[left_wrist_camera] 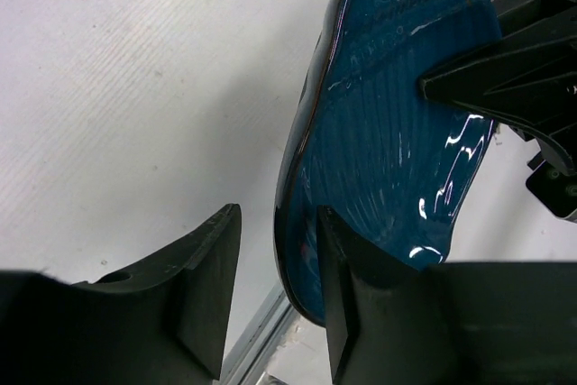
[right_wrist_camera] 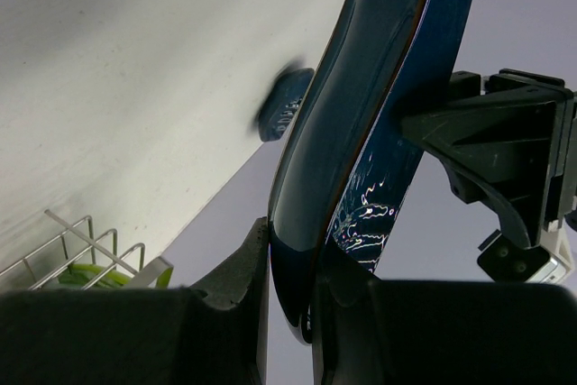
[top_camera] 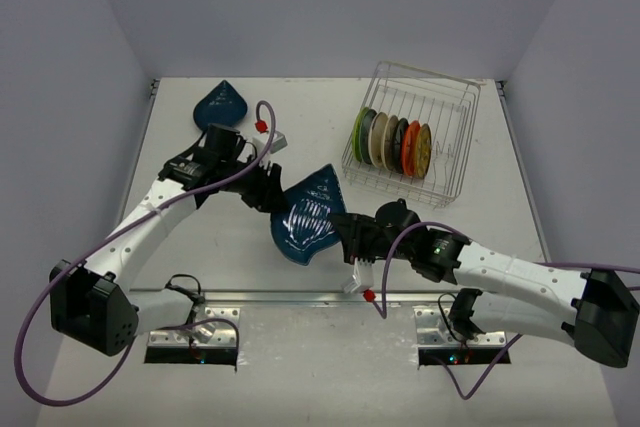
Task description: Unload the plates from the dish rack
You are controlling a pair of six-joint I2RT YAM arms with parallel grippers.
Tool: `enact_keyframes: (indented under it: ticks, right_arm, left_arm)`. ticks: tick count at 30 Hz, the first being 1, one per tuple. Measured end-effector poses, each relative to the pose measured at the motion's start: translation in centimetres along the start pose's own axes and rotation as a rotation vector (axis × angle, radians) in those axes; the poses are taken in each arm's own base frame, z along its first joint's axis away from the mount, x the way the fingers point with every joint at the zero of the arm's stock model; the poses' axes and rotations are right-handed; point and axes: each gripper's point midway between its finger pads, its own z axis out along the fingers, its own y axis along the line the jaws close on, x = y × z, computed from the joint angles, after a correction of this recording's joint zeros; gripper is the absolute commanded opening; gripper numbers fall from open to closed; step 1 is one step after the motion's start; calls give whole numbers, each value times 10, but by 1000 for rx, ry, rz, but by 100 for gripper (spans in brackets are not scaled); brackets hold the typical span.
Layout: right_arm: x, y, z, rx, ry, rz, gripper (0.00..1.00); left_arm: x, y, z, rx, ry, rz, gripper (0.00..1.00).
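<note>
Teardrop plate (top_camera: 308, 215) clamped by right gripper (right_wrist_camera: 288, 263), left gripper (left_wrist_camera: 279, 250) straddling its rim.

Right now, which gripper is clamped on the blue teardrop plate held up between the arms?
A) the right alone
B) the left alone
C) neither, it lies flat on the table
A: the right gripper pinches the blue teardrop plate at its rim, while the left gripper straddles the opposite edge with a gap beside one finger.
</note>
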Motion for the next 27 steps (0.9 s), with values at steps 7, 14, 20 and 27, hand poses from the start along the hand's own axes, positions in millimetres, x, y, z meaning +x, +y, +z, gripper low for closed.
enact_keyframes:
  ticks: [7,14,20,27]
  right_arm:
    - [-2,0,3,0,-12,-1,14]
    - [14,-24,-2,80,57,-20,99]
    - [39,-43,-13,138,173,-4,99]
    - [57,-29,-21,113,265,104,99]
  left_arm:
    - [4,-6,3,46,10,-47,0]
    - [-3,21,-12,11,-42,-134,0]
    - [-34,95,-44,-110,-110,-278,0]
    - [-115,211,-94,-235,-196,-237,0]
